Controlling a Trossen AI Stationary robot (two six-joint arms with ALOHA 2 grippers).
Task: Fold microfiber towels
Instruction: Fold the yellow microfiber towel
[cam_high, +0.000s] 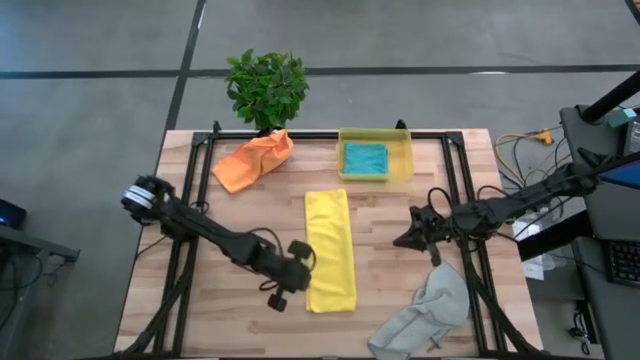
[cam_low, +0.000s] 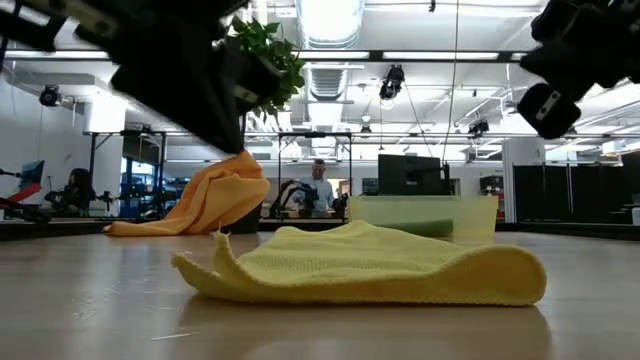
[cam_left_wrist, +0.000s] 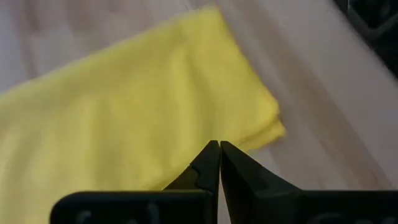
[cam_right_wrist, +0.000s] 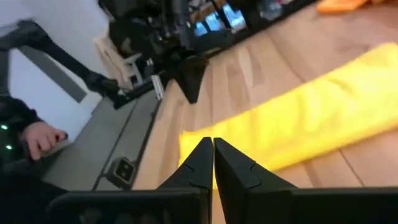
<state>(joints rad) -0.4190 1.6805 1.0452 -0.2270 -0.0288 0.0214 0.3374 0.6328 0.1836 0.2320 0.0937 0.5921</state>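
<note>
The yellow towel (cam_high: 330, 250) lies on the table's middle as a long strip folded in layers, running from far to near; it also shows in the low view (cam_low: 370, 265). My left gripper (cam_high: 300, 262) is shut and empty, raised just left of the strip's near part; in its wrist view (cam_left_wrist: 219, 149) the towel (cam_left_wrist: 124, 106) lies below it. My right gripper (cam_high: 405, 240) is shut and empty, raised to the right of the strip (cam_right_wrist: 212, 146). The orange towel (cam_high: 253, 160) lies bunched at the far left. The teal towel (cam_high: 365, 158) lies in the bin. The grey towel (cam_high: 425, 315) lies crumpled at the near right.
A translucent yellow bin (cam_high: 404, 150) stands at the far middle-right. A potted plant (cam_high: 266, 88) stands at the far edge beside the orange towel. Bare wood shows between the strip and my right arm. A person's hand (cam_right_wrist: 43, 138) shows beyond the table's near side.
</note>
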